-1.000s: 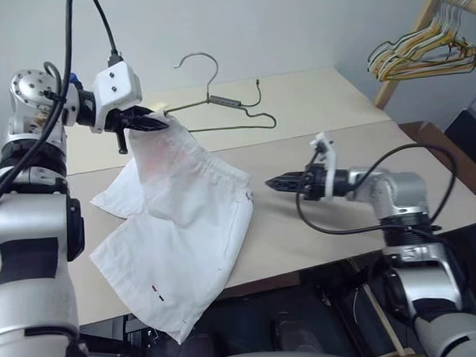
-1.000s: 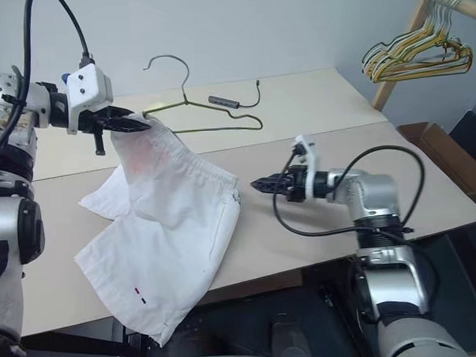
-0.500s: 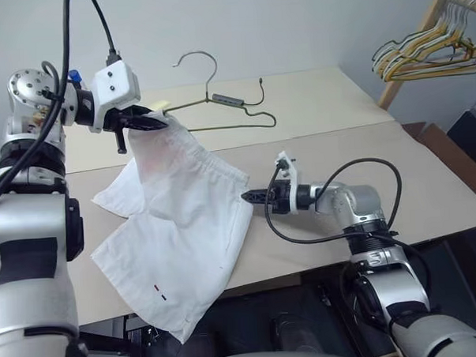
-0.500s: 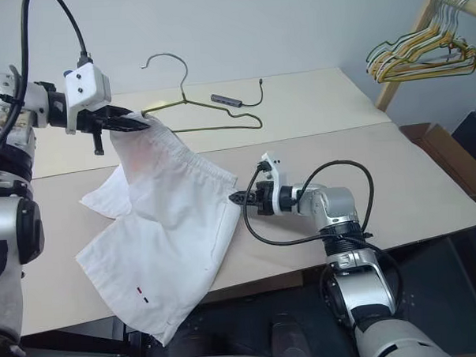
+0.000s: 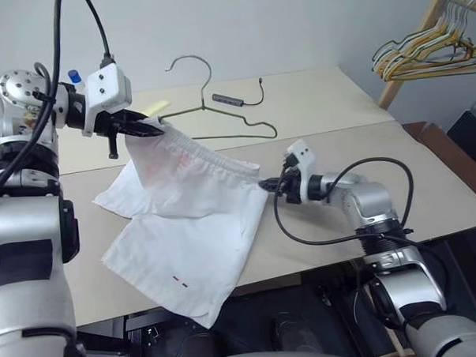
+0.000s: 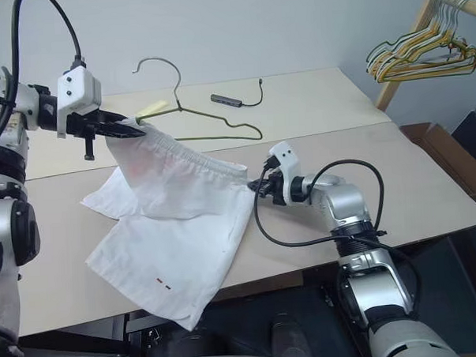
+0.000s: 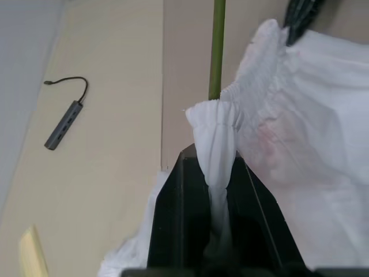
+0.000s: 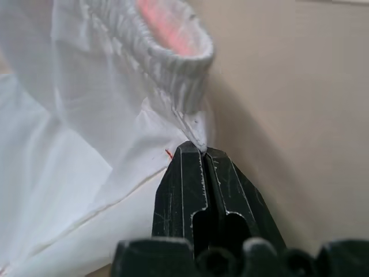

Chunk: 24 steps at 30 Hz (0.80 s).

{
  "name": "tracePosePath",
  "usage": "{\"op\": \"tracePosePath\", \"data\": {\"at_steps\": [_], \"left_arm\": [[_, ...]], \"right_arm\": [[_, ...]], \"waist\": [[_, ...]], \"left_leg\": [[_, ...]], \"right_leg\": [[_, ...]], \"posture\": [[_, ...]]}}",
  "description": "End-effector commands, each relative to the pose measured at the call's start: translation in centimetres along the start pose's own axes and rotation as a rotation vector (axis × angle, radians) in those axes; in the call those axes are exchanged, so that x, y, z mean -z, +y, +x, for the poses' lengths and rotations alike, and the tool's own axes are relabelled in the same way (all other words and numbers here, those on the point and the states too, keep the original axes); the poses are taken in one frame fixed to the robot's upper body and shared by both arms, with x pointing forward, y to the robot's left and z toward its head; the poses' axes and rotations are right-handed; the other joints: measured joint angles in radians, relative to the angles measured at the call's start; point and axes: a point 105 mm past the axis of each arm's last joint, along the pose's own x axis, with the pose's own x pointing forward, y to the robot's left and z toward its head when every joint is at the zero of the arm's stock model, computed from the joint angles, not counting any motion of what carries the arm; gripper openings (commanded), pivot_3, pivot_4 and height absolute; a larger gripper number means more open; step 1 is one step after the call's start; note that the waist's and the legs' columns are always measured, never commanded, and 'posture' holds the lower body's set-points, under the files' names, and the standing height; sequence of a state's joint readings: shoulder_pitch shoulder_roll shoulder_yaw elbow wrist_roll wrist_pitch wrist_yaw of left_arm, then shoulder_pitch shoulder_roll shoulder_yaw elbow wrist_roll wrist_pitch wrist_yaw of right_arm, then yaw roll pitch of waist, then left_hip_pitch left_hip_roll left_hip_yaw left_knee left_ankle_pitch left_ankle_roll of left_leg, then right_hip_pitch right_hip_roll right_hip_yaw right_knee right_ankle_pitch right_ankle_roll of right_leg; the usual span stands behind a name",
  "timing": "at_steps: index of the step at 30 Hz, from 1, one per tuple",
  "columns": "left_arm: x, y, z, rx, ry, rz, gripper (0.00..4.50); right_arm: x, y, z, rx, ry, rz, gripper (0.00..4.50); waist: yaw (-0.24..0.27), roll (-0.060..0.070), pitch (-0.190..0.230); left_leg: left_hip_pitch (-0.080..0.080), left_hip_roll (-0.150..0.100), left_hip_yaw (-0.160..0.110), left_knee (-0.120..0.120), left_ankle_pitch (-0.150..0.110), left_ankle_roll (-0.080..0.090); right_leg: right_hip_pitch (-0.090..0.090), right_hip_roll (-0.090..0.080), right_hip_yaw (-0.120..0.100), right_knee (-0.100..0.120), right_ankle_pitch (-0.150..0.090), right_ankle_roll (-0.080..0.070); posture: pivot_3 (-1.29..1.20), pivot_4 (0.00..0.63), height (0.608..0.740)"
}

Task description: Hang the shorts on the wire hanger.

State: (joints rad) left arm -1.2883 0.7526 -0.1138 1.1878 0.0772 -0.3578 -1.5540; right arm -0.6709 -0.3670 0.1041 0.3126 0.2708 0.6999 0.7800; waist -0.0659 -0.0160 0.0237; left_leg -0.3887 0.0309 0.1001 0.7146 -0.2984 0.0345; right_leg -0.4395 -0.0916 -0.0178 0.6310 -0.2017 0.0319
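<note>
Left gripper [image 5: 151, 128], in the upper left of the left eye view, was clamped on one end of the gathered waistband of the shorts [image 5: 185, 228], holding that corner raised above the table [image 5: 428, 186]. Right gripper [image 5: 264, 184], near the centre of the frame, had its fingers closed on the other end of the waistband, so that the band ran taut between the two grippers while the legs of the shorts draped down over the table's near edge. Behind the shorts, in the upper middle of the frame, the wire hanger [image 5: 211, 108] was held up off the table, one end in the waistband at the left gripper, its hook toward the wall; a small grey cable adapter [image 5: 228, 99] lay just right of the hook. At the upper right, a bunch of yellow and dark hangers [image 5: 430, 51] hung on a wooden rack. In the left wrist view, the two black fingers [image 7: 167, 219] were pressed on a twisted bunch of white waistband cloth rising from between them; a faint pink patch [image 7: 268, 153] showed on the cloth at the right, and one wire of the hanger ran up the middle of the frame beyond the cloth. In the right wrist view, the fingers [image 8: 184, 184] met at lower centre, pinching a thin edge of the cloth just below the elastic band, with a tiny red mark [image 8: 168, 154] beside the fingertips.
</note>
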Motion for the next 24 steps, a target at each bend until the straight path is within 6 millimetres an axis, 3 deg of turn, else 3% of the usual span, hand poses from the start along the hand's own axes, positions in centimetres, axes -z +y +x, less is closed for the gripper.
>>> {"op": "tracePosePath", "data": {"at_steps": [1,9,16,24], "left_arm": [[-0.3,0.5,-1.2,-0.044,0.021,0.053,0.00],[0.4,0.0,-0.8,-0.042,0.011,0.024,0.00],[0.3,-0.3,-0.5,-0.022,-0.015,0.015,0.00],[1.3,-0.5,-0.8,-0.023,0.043,0.015,0.00]], "right_arm": [[-1.8,-3.8,-3.1,0.185,-0.035,-0.157,0.03],[-2.8,-6.4,-6.2,0.273,-0.054,-0.195,0.03],[-2.9,-6.8,-6.1,0.285,-0.029,-0.219,0.03],[-4.6,-7.4,-6.7,0.294,-0.035,-0.261,0.03]], "waist": [[0.005,0.000,0.000],[-0.002,0.000,0.000],[-0.003,0.000,0.000],[-0.003,0.000,0.000]], "left_leg": [[0.000,0.000,0.000,0.000,0.000,0.000],[0.001,0.001,0.001,0.000,-0.003,0.005],[0.002,0.000,0.002,0.000,-0.003,0.005],[0.002,0.001,0.007,0.000,-0.003,0.005]], "right_leg": [[0.000,0.000,0.000,0.000,0.000,0.000],[0.000,0.001,0.001,0.000,0.000,0.000],[0.000,0.001,0.002,-0.001,0.000,0.000],[0.000,0.001,0.002,0.000,0.000,0.000]], "posture": [[0.01,0.000,0.740],[0.00,0.000,0.740],[0.00,0.000,0.740],[0.00,0.000,0.740]]}}
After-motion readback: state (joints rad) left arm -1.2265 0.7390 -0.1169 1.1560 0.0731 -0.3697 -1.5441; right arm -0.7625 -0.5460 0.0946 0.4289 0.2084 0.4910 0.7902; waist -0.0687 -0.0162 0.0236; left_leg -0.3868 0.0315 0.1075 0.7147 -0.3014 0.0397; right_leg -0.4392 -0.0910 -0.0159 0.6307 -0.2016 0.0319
